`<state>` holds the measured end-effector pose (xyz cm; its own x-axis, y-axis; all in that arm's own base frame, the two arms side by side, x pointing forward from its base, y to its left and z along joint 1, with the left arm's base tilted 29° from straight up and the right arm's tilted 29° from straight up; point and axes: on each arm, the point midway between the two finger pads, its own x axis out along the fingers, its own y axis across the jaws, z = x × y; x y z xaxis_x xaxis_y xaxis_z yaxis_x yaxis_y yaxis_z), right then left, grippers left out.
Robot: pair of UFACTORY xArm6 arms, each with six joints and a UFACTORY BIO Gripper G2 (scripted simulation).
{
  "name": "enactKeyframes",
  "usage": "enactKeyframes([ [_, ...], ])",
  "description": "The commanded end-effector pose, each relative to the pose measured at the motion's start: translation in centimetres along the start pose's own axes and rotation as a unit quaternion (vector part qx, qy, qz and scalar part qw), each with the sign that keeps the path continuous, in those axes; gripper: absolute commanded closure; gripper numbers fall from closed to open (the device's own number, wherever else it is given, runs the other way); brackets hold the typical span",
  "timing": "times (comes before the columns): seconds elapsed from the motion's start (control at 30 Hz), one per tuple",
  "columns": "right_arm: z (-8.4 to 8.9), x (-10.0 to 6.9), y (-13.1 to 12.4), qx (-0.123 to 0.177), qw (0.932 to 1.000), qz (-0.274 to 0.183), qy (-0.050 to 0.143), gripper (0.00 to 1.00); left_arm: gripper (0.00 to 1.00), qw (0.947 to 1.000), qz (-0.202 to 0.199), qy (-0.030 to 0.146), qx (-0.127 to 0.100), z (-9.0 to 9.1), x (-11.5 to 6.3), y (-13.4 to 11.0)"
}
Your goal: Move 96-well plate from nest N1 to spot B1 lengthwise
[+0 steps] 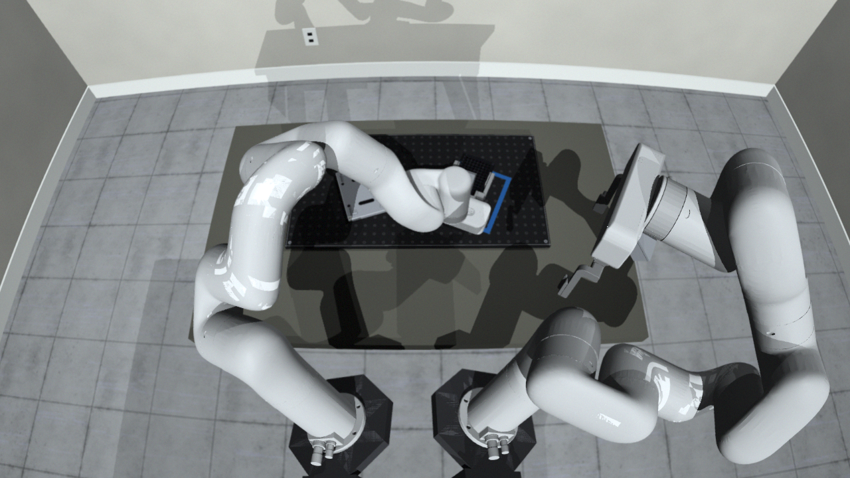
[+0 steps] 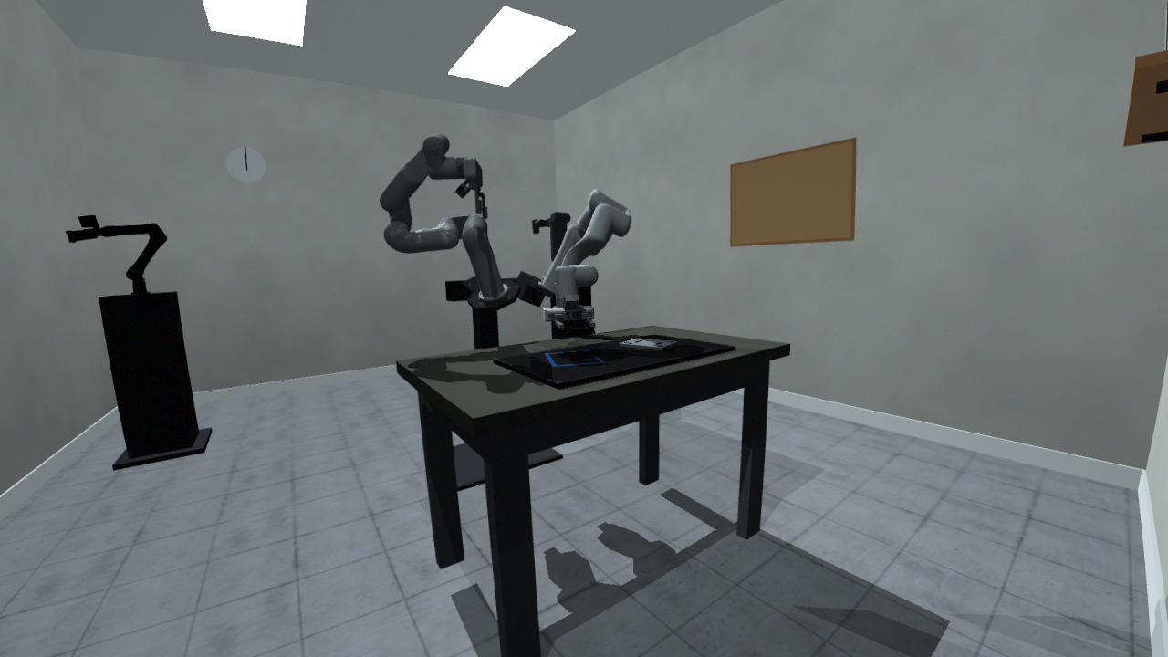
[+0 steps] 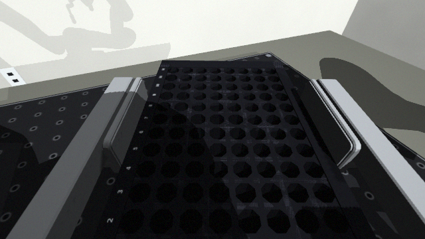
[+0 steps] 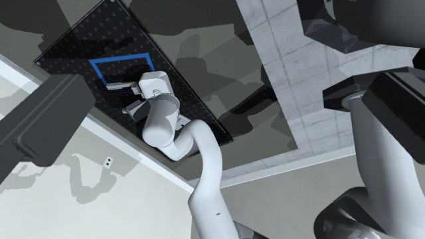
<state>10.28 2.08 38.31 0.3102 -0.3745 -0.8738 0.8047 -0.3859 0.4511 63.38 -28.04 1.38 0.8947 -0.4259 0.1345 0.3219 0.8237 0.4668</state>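
One transfer in hand: left gripper [image 1: 473, 173] [image 2: 571, 317] [image 3: 229, 116] [image 4: 116, 99] clenched on the 96-well plate [image 1: 477, 166] [image 2: 576, 329] [image 3: 229, 133] [image 4: 117, 96], right gripper [image 1: 581, 248] [image 2: 482, 203] [image 4: 229, 93] released; next calls for lengthwise alignment over the taped outline [image 1: 500, 200] [image 2: 550, 359] [image 4: 119, 58], then lowering

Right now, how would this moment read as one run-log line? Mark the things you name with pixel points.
left gripper [image 1: 473, 172] [image 2: 568, 320] [image 3: 223, 79] [image 4: 116, 99]: shut on 96-well plate [image 1: 477, 166] [image 2: 579, 331] [image 3: 226, 133] [image 4: 117, 96] | plate: held above board, not set down in taped outline [image 1: 500, 204] [image 2: 548, 359] [image 4: 119, 58] | right gripper [image 1: 581, 249] [image 2: 474, 203] [image 4: 229, 93]: open
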Motion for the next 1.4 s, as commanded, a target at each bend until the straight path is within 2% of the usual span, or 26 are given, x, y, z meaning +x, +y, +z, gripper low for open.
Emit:
enactKeyframes([
  [0.0,-0.01,-0.04,0.01,0.0,1.0,0.0,0.0,0.0,1.0,1.0,0.0,-0.002,0.0,0.15,0.52,-0.87],
  [0.13,-0.01,-0.04,0.01,0.0,1.0,0.0,0.0,0.0,1.0,1.0,0.0,-0.002,0.0,0.13,0.8,-1.58],
  [1.27,-0.01,-0.04,0.01,0.0,1.0,0.0,0.0,0.0,1.0,1.0,0.0,-0.002,0.0,0.13,0.76,-1.46],
  [1.37,-0.01,-0.04,0.01,0.0,1.0,0.0,0.0,0.0,1.0,1.0,0.0,-0.002,0.0,-0.37,0.75,-1.45],
])
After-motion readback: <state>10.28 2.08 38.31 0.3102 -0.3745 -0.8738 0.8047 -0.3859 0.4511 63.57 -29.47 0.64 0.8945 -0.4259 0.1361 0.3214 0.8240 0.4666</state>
